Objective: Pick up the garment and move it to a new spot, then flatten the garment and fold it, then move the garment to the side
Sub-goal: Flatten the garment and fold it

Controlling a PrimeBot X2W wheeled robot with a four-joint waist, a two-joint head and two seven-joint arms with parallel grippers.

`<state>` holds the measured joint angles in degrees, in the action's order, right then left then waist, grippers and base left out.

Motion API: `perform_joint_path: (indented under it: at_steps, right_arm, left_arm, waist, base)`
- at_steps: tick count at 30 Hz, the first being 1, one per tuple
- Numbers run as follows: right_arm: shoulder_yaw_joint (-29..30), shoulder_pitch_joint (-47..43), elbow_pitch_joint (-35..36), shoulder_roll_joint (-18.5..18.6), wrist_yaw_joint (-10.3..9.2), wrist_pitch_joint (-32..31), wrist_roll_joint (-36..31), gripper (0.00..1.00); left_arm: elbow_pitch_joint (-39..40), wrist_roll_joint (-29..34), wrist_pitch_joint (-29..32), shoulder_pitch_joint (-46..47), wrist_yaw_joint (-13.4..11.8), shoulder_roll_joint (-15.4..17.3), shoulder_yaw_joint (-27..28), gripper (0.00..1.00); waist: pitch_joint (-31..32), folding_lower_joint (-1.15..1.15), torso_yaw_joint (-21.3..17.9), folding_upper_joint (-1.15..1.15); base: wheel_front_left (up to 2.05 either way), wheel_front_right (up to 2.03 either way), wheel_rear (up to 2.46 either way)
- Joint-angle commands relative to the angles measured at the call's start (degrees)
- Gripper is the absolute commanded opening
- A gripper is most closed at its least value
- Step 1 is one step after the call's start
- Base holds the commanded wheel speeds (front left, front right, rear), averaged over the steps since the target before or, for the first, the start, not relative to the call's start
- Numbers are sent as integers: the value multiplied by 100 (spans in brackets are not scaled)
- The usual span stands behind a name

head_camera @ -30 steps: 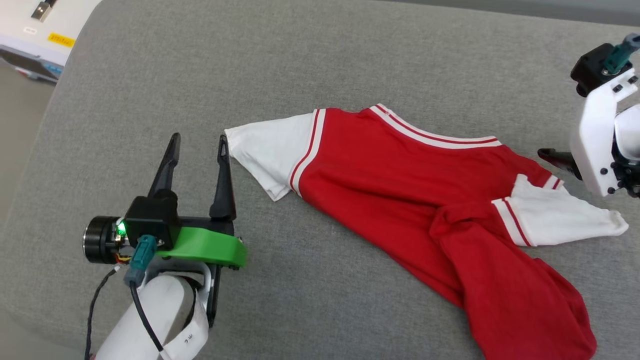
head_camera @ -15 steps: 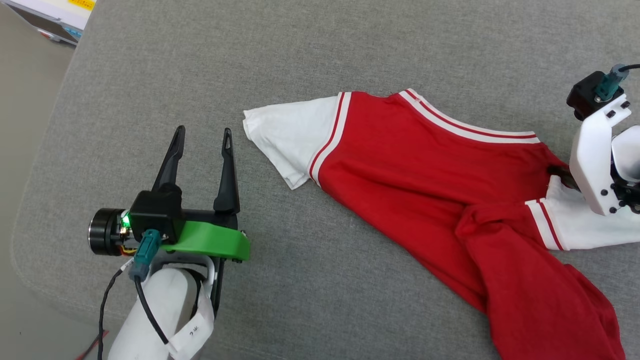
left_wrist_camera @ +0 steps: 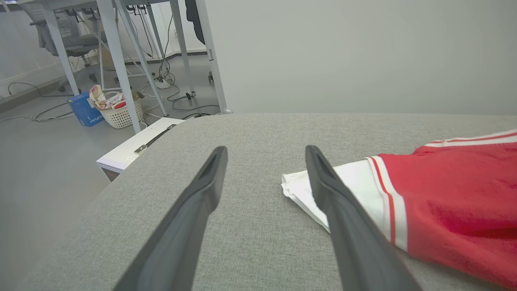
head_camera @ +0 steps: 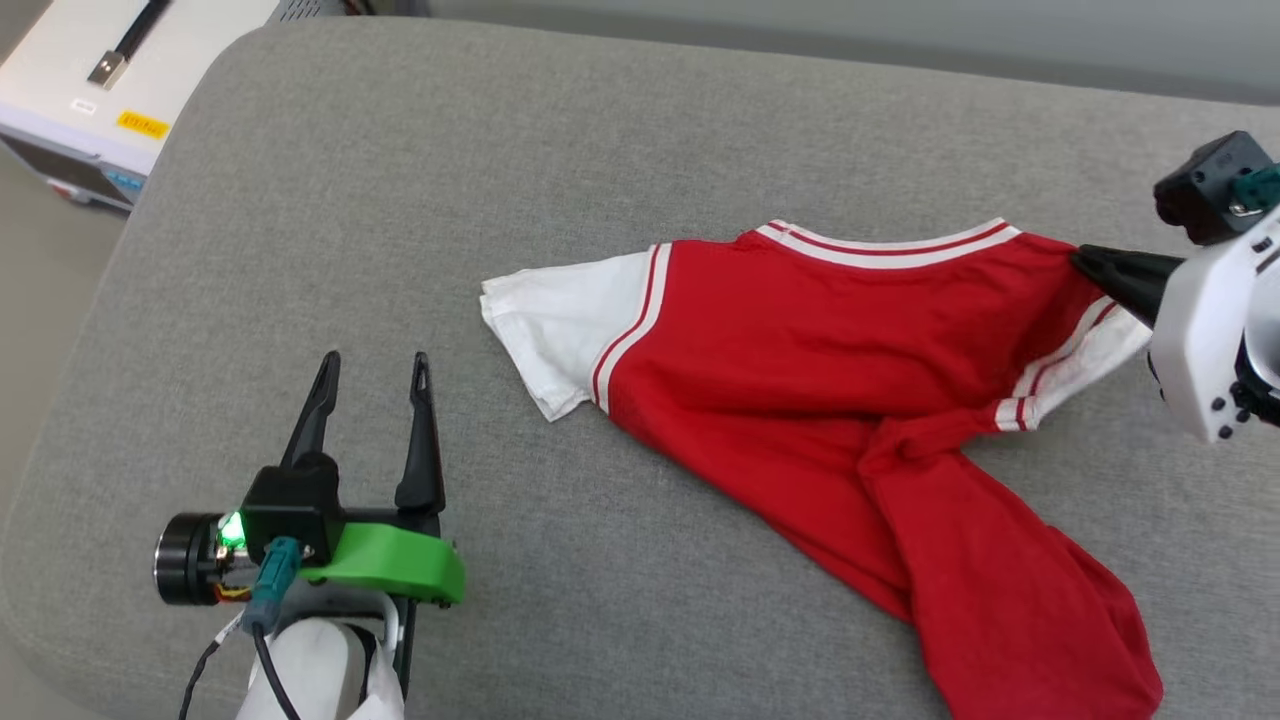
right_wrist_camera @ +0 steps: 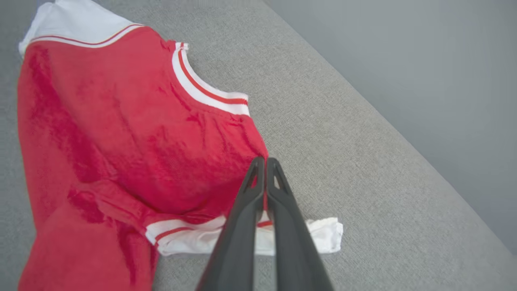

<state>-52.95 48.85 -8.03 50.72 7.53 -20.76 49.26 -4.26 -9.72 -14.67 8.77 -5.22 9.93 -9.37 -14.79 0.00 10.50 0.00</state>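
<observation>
the garment (head_camera: 820, 380) lies on the grey cushion (head_camera: 480, 160), over the cushion's right half, with its collar toward the far edge and its twisted lower body running toward the near edge. the right gripper (head_camera: 1080, 260), at the cushion's right side, has its fingers pressed together on a small bite of red cloth at the shoulder, just beside the white sleeve. the left gripper (head_camera: 374, 360) hovers over the cushion's near left part, fingers apart with nothing between them, short of the other sleeve. the main risk, as i judge it, is that bite: it looks thin and close to the fabric's edge, so a quick pull could let the soft cloth slide out. a lift from one point would also let the body hang and tighten the twist, making the flattening harder. a drag toward the cushion's near edge could spill the hem over it.
</observation>
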Motion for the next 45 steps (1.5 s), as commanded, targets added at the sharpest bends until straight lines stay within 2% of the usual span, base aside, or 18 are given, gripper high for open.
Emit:
perform_joint_path:
  at_steps: [1, 6, 10, 18, 25, 33, 39, 45]
  right_arm:
    - [162, -303, 263, 222, -4, 137, 390, 0]
    - [746, -1002, 808, 640, -4, 275, 398, 0]
    - [1412, -1624, 1053, 807, -4, 294, 350, 0]
    - [2770, -2486, 1226, 599, -4, -58, 206, 0]
    - [3459, -2265, 1019, 309, -4, -667, -93, 0]
    - [3218, -737, 78, -170, -4, -1252, -657, 0]
    - [2431, 310, -1083, -751, -4, -1453, -1112, 0]
    - [1689, 663, -2099, -1214, -4, -1449, -1145, 0]
  left_arm:
    - [32, 61, -32, -211, 54, -50, 83, 100]
    - [87, 129, -32, -451, 115, -96, 225, 100]
    - [97, 187, -32, -499, 165, -147, 299, 100]
    - [140, 310, -33, -464, 270, -247, 346, 100]
    - [237, 410, -33, -203, 383, -373, 269, 100]
    - [322, 444, -33, 253, 493, -544, 152, 100]
    - [339, 421, -33, 521, 537, -633, 103, 100]
    - [328, 393, -33, 646, 549, -676, 75, 100]
  waist:
    - [372, 0, -377, 0]
    - [481, 0, -583, 0]
    - [496, 0, -666, 0]
    - [362, 0, -640, 0]
    - [-134, 0, -348, 0]
    - [-887, 0, 64, 0]
    - [-1233, 0, 278, 0]
    - [-1393, 0, 380, 0]
  base:
    - [0, 0, 0]
    - [0, 0, 0]
    - [0, 0, 0]
    - [0, 0, 0]
    - [0, 0, 0]
    - [0, 0, 0]
    - [0, 0, 0]
    - [0, 0, 0]
